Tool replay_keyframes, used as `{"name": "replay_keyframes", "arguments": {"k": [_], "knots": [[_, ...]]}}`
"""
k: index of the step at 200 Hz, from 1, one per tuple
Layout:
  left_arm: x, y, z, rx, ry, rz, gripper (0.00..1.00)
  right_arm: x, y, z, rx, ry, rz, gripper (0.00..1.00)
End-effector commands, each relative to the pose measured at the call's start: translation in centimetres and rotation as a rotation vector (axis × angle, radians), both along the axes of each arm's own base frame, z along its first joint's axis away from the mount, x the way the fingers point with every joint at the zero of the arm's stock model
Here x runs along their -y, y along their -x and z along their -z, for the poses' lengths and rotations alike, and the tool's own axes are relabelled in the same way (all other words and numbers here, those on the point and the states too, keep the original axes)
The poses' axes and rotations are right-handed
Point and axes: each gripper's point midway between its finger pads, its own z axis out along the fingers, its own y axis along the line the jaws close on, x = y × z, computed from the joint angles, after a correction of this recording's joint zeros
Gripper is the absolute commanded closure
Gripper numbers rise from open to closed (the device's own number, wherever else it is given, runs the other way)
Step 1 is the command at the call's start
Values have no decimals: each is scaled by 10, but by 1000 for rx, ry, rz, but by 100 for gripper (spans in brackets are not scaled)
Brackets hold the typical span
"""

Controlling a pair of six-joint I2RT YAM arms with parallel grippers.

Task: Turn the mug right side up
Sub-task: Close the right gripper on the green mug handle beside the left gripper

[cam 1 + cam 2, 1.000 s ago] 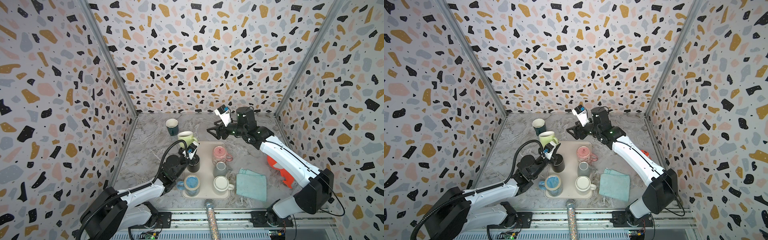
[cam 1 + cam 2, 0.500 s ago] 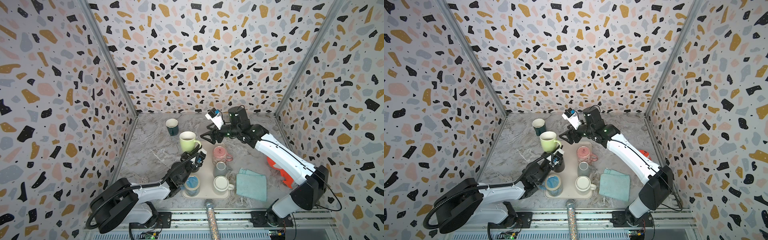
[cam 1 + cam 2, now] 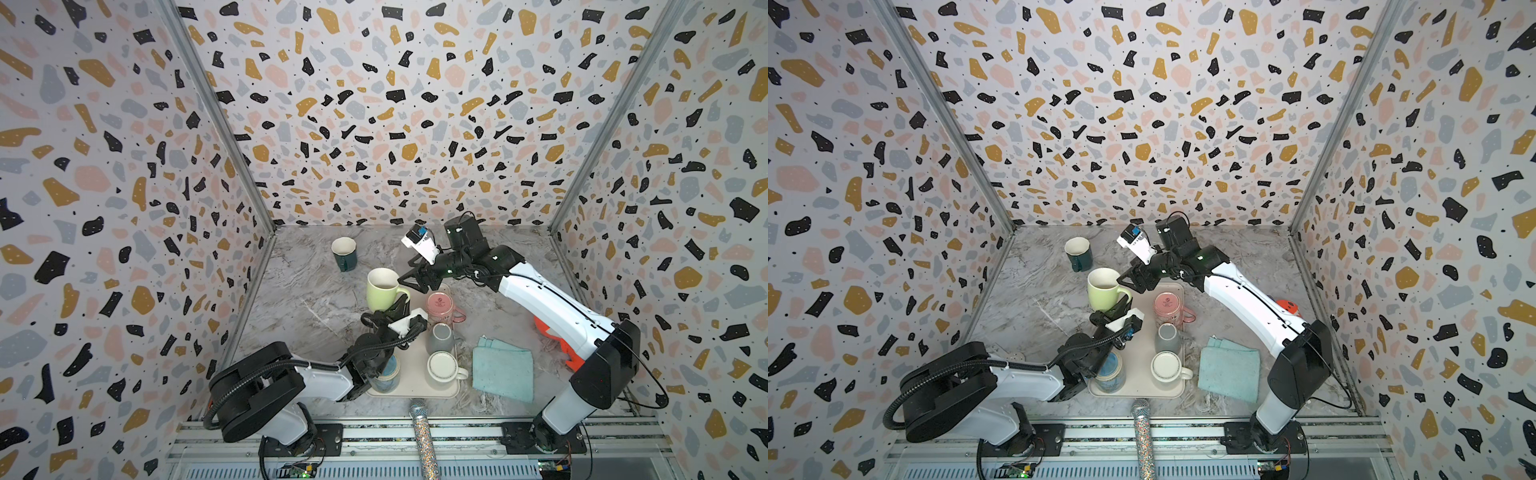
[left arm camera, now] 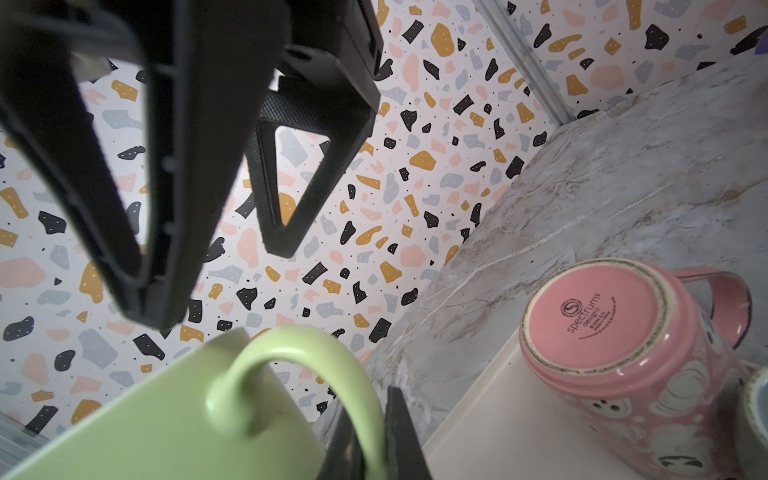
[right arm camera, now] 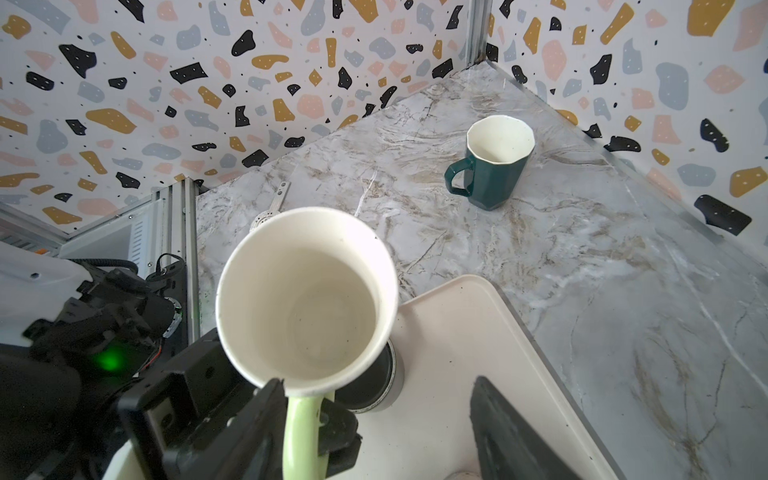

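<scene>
Pale green ceramic mug [image 3: 384, 291] upright, mouth up, empty inside, lifted over a corner of the cream plastic tray [image 3: 413, 376], handle pinched in your left gripper [image 3: 398, 308], your right gripper [image 3: 411, 282] spread wide beside its rim, holding nothing, pink patterned mug [image 4: 594, 316] inverted on tray, base printed "spectrum designz", dark green faceted mug [image 5: 494, 174] upright, empty.

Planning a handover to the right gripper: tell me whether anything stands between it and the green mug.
Nothing visible does. The right gripper hangs open right beside the green mug, near its rim, with only air between. The left gripper is shut on the handle just below, so that spot is taken.
</scene>
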Motion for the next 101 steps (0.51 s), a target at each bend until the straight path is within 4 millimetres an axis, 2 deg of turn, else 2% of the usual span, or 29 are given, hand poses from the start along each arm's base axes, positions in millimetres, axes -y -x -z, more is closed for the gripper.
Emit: {"name": "replay_keyframes", "arguments": {"k": [1,101], "knots": [[-15,4,-68,179,186,-61,100,1,9,-19,29,-12,-35,30],[-18,6,-71,194,192,-74,100,-7,29,-4,-12,26,-152,39]]}}
